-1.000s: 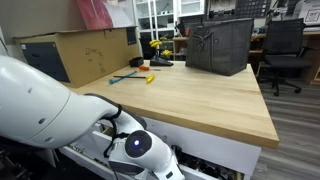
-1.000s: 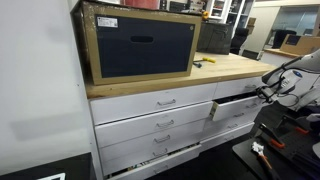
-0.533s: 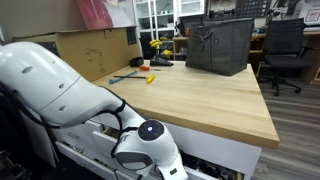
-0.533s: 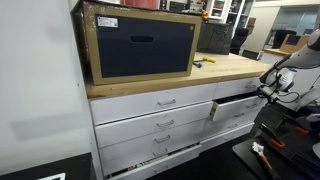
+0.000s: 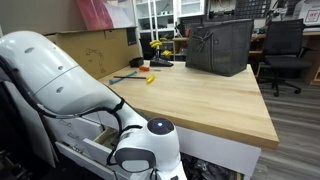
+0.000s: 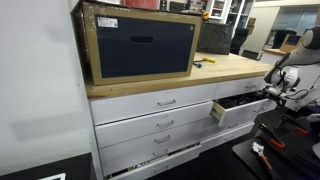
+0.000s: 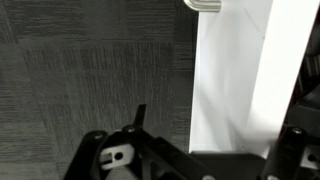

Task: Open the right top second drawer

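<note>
- Since a second ago the second drawer (image 6: 238, 111) on the right has slid further out of the bench, and the arm (image 5: 60, 75) has shifted to fill less of the near left of its view.
- In an exterior view the arm hides only part of the near edge of the wooden bench top (image 5: 200, 100). The drawer below it is mostly covered.
- In an exterior view the drawer stands partly open, its white front clear of the top drawer (image 6: 240, 88) above it. The gripper (image 6: 267, 93) sits at the front's far right end. It is too small here to tell how wide the jaws stand or whether they hold the handle.
- The wrist view shows a white panel (image 7: 235, 80) beside dark carpet (image 7: 90, 70), with a silver piece (image 7: 203, 4) at the top edge, likely the handle. The jaws' grip stays unclear.
- The drawer looks stiff and should run on slides, with dark objects inside. The small smooth handle at centre is the place to hold, and a straight pull should keep it from jamming.
</note>
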